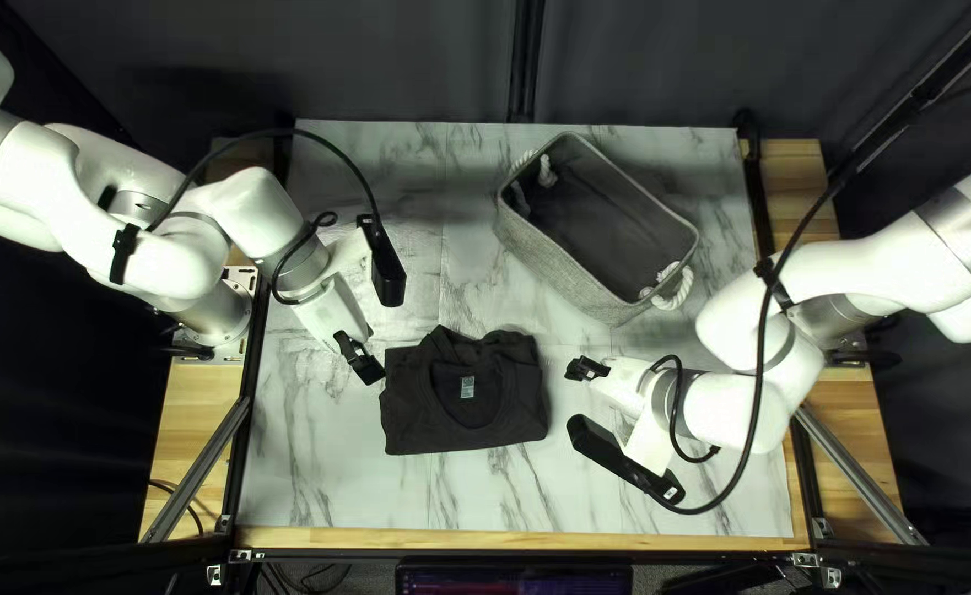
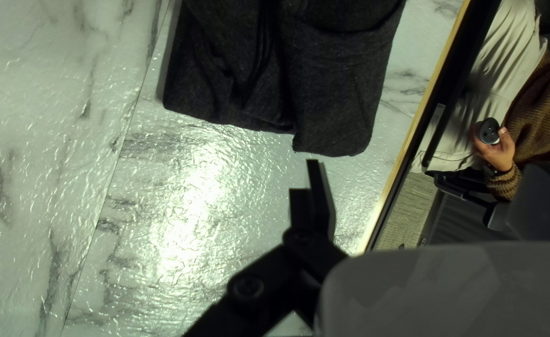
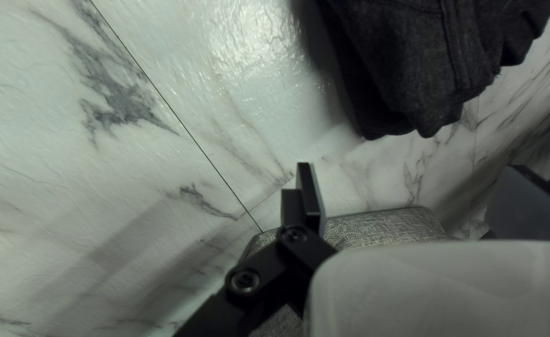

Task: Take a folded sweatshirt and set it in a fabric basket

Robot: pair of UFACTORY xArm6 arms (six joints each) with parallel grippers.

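My left gripper [image 1: 360,358] stands open just left of the folded dark sweatshirt [image 1: 464,402], which lies flat with its neckline up. My right gripper [image 1: 587,369] is on the sweatshirt's other side, open and apart from it. In the left wrist view, the sweatshirt [image 2: 337,81] lies ahead of my left gripper [image 2: 423,165], with nothing held. The right wrist view shows the sweatshirt [image 3: 412,68] ahead of my right gripper [image 3: 412,166], also empty. The grey fabric basket [image 1: 596,276] stands empty behind the sweatshirt; part of the basket [image 3: 381,226] shows beside the right gripper.
White rope handles [image 1: 673,289] hang at the basket's ends. Marble-patterned tabletop [image 1: 342,474] shows around the sweatshirt. Beyond the table's near edge [image 2: 422,115], a person's hand [image 2: 498,151] holds a small round dark object. A black cable loops beside the right arm.
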